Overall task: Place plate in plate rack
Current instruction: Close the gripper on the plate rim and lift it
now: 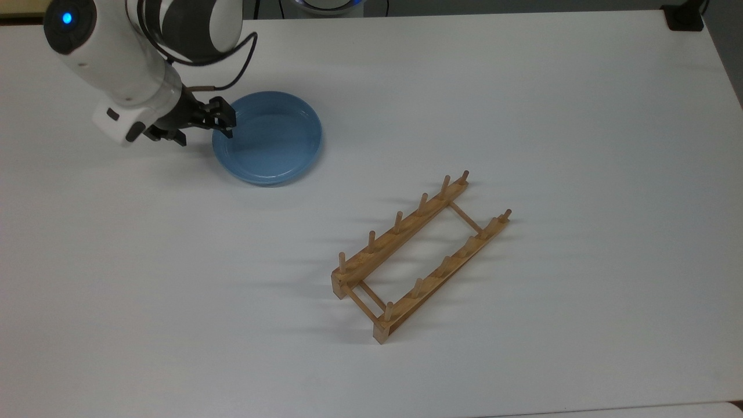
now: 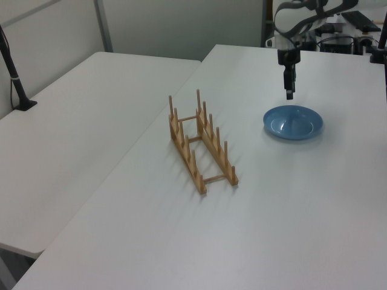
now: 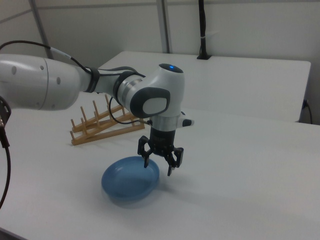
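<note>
The light-blue plate (image 1: 267, 137) lies flat on the white table (image 1: 522, 116), apart from the wooden plate rack (image 1: 400, 232). My gripper (image 1: 207, 137) is open and points down over the plate's rim on the top view's left. In the right view one finger of the gripper (image 3: 158, 167) hangs over the inside of the plate (image 3: 130, 182) and the other outside its rim. Nothing is held between the fingers. In the left view the gripper (image 2: 289, 93) hovers just above the plate (image 2: 293, 122), and the rack (image 2: 188, 162) stands empty to the left view's left.
A second white table (image 2: 72, 121) adjoins on the left view's left, with a black post (image 2: 15, 78) on it. Cables and equipment (image 2: 347, 24) sit beyond the table's far edge.
</note>
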